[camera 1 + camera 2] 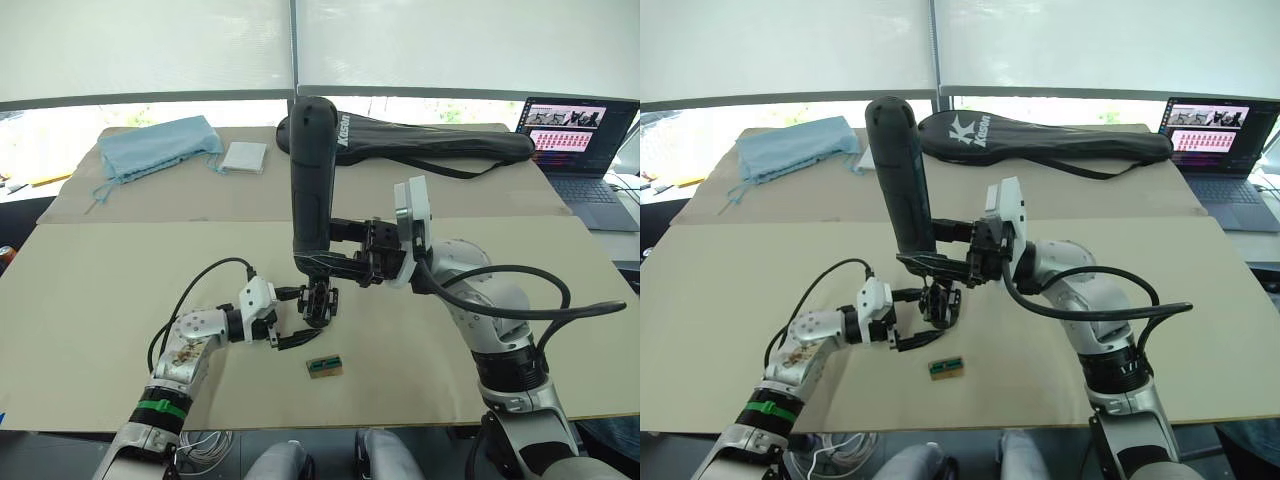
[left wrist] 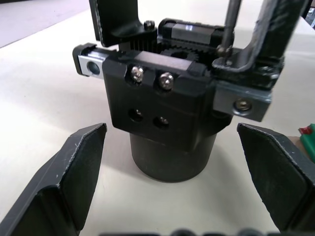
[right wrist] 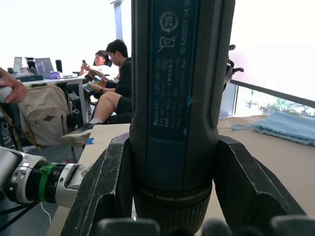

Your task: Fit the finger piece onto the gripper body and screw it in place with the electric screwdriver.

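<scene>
While the left gripper (image 1: pixel 296 340) lies low over the table (image 1: pixel 90 300), its two black fingers (image 2: pixel 74 172) stand apart, one on each side of the round base of the body (image 2: pixel 165 120), and they do not touch it. The body stands upright on the table near the middle, just beside this gripper. On its blocky top two silver screws (image 2: pixel 150 76) are seen side by side, with two empty holes under them. The finger piece (image 2: pixel 275 29) sits upright at one end of this top, and beside it the thin metal bit (image 2: pixel 227 27) comes down with its tip close to the top; I cannot tell whether it sits in a screw.

Just in front of the body, a small green-and-brown block (image 1: pixel 325 366) lies on the table, apart from both grippers.

To the right, the right gripper (image 1: pixel 352 250) is clamped on the lower part of the screwdriver (image 1: pixel 312 180), one finger on each side. The screwdriver stands almost upright, its rounded end up, right above the body.

Far behind lie a blue cloth (image 1: pixel 160 145), a black bag (image 1: pixel 430 140) and, at the right edge, a laptop (image 1: pixel 580 140).
</scene>
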Robot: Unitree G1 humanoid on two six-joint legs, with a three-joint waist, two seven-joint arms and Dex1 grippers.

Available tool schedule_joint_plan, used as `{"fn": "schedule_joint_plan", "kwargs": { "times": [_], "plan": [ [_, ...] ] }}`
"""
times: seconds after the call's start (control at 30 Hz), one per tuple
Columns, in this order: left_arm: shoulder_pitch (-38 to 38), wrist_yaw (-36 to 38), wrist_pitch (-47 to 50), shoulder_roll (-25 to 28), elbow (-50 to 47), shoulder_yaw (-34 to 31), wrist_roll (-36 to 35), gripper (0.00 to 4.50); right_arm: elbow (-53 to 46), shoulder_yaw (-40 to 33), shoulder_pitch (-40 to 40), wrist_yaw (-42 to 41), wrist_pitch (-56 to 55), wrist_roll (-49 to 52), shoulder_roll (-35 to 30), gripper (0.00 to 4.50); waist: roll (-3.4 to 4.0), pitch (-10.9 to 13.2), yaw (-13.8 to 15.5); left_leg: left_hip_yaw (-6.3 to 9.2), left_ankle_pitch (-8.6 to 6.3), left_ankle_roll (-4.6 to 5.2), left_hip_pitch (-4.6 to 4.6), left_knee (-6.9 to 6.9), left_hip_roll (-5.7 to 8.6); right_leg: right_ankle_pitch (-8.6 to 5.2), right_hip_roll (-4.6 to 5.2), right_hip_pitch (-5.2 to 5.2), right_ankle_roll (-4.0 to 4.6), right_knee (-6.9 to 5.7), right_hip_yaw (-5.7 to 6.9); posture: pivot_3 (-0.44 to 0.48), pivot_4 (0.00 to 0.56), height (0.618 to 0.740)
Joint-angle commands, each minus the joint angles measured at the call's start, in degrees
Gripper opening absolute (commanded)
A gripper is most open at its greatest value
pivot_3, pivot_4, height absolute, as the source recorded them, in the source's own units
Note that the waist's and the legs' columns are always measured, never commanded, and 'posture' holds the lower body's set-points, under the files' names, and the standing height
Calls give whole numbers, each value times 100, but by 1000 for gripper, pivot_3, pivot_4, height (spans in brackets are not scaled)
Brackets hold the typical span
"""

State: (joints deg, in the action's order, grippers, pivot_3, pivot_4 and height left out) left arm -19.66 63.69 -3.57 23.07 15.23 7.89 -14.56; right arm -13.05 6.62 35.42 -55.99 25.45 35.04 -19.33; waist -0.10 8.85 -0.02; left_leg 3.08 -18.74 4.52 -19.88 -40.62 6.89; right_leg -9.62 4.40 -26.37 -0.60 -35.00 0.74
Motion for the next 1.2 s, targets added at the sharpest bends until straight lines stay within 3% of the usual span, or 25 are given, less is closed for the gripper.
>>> {"fn": "schedule_joint_plan", "kwargs": {
  "times": [0.03, 0.43, 1.0, 1.1, 1.2],
  "plan": [
    [-167, 43, -180, -64, 109, 40, 48, 4500, -237, -67, 56, 2, -48, 51, -37, 1900, 0, 0, -1, 0, 0, 0, 0, 0, 0, 0, 0, 0, 0, 0, 0, 0, 150, 740],
    [-614, 112, -663, -386, 918, 240, 335, 4500, -230, -63, 84, 19, -22, 46, -62, 1900, -1, -1, 3, 0, 0, 0, 0, -3, 0, 0, 1, 1, 0, -1, -1, 0, 150, 740],
    [-667, 185, -808, -357, 1287, 209, 408, 4500, -256, -55, 86, 65, 12, 48, -83, 1900, -1, -2, 11, 0, 0, 1, 0, -7, 0, 0, 1, 2, 0, -2, -2, 0, 150, 740],
    [-649, 215, -765, -331, 1273, 210, 409, 3636, -253, -50, 89, 65, 16, 47, -82, 1900, -1, -2, 10, 0, 0, 1, 0, -7, 0, 0, 1, 2, 0, -3, -2, 0, 150, 740],
    [-625, 216, -777, -306, 1259, 226, 448, 2410, -254, -45, 88, 67, 23, 49, -80, 1900, -2, -3, 10, 0, 0, 1, 0, -7, 0, 0, 1, 2, 0, -3, -2, 0, 150, 740]
  ]
}}
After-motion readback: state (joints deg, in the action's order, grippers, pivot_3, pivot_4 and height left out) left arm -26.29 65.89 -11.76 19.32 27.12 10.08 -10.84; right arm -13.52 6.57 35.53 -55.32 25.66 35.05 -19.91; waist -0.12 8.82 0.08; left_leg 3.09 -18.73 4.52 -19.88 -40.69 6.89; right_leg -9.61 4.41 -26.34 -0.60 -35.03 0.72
